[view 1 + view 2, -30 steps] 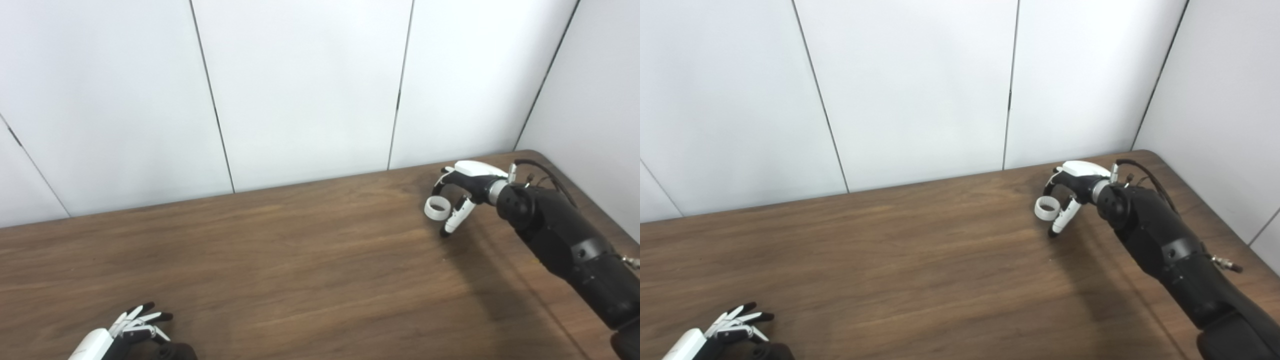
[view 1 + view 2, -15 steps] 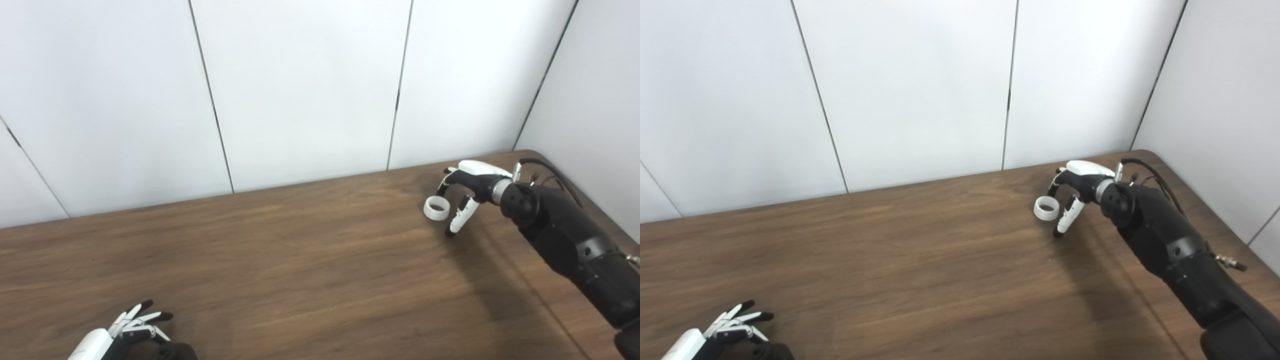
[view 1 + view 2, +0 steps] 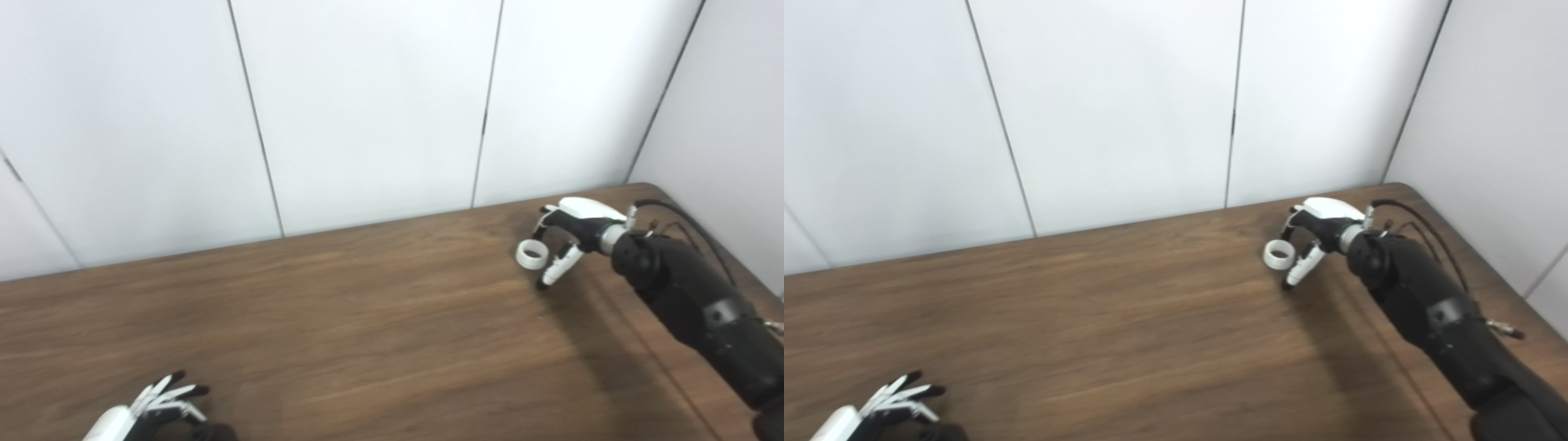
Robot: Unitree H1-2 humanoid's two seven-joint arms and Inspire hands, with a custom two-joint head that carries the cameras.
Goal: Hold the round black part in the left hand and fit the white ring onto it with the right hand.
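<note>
The white ring (image 3: 530, 255) lies on the brown table (image 3: 367, 331) at the far right. My right hand (image 3: 569, 229) arches over it with its fingers behind the ring and the thumb just right of it, apart and not closed on it. My left hand (image 3: 150, 407) is at the bottom left edge with its fingers spread, just above and left of the round black part (image 3: 211, 432). That part is mostly cut off by the picture's edge. Whether the fingers touch it is not clear.
White wall panels (image 3: 367, 110) close off the table's back edge and right side. The table's rounded far right corner (image 3: 649, 187) is just behind my right hand. My black right forearm (image 3: 692, 294) lies along the right edge.
The camera has shifted slightly to the right. My right hand drew back a little from the ring and has come close again. The ring and my left hand have stayed in place.
</note>
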